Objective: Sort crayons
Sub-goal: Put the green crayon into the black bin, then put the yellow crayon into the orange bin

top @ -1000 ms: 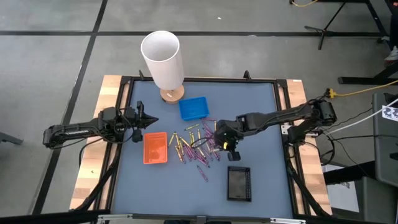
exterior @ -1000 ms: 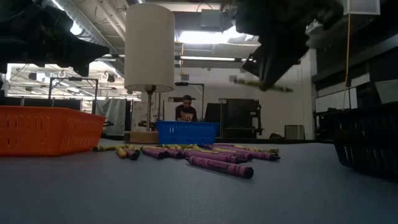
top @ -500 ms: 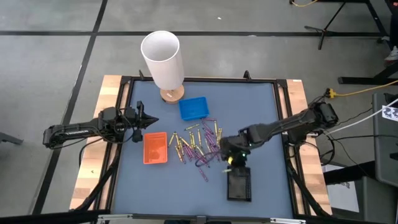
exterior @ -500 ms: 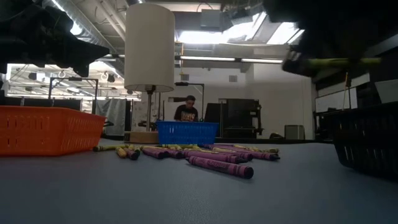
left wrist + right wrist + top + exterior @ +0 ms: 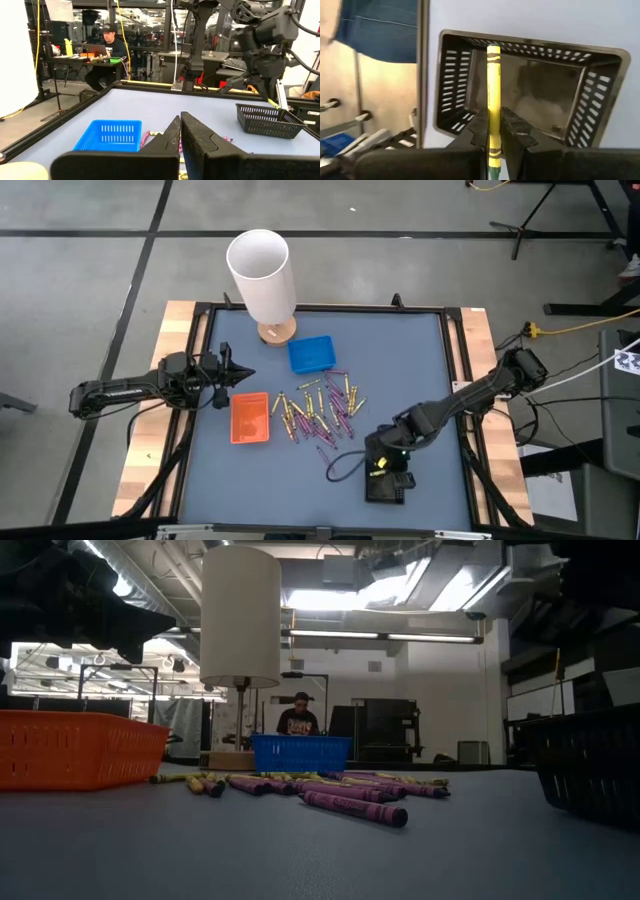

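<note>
- The right gripper (image 5: 492,131) hangs directly over the black tray (image 5: 460,90), its jaws clamped on a single yellow crayon (image 5: 493,95) that stands out lengthwise above the tray's open mouth.
- Seen from above, that gripper (image 5: 385,463) sits at the near right of the counter (image 5: 420,360), right at the black tray (image 5: 392,485).
- The step in hand looks like the drop: the crayon lines up with the tray's middle, so letting go from here, or from slightly lower, should land it inside and not on the rim.
- Judged from the wrist picture, the tray bottom appears bare, so a stick released from height could bounce; a low, level release would be gentler.
- The remaining crayons (image 5: 318,412), yellow, gold and purple, lie scattered mid-counter between the orange tray (image 5: 250,418) and the black one, with the blue tray (image 5: 312,353) just beyond them near the white lamp (image 5: 262,272).
- The left gripper (image 5: 235,374) waits at the left edge of the counter beside the orange tray, jaws together and holding nothing.
- A person sits at a desk (image 5: 107,45) in the room behind the counter.
</note>
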You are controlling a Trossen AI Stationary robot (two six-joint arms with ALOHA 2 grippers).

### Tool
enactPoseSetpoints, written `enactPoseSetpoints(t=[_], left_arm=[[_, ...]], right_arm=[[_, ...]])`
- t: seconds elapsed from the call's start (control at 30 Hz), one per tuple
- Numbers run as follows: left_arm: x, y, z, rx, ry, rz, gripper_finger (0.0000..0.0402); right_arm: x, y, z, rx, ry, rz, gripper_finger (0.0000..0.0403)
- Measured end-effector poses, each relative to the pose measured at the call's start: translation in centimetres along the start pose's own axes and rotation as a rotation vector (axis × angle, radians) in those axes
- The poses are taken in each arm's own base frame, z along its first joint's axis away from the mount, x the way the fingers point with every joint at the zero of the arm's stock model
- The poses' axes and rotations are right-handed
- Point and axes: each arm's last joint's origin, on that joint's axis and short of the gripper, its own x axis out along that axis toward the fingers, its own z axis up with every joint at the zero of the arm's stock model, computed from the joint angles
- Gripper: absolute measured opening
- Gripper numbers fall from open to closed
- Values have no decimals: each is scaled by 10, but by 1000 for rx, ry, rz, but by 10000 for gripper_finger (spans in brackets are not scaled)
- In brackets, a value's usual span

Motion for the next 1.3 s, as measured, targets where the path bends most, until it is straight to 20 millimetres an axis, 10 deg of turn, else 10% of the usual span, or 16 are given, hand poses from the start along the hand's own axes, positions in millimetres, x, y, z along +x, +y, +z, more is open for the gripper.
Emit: enactPoseSetpoints(t=[0.43,1.03,1.3], left_arm=[[0,0,0,0,0,-4,0],[0,-1,1,7,-8,-41,0],[2,-4,13,12,-127,-81,71]], right_arm=[[2,2,-3,68,-2,-39,34],[1,0,-8,137,43,-67,151],[1,0,-8,135,43,-67,151]])
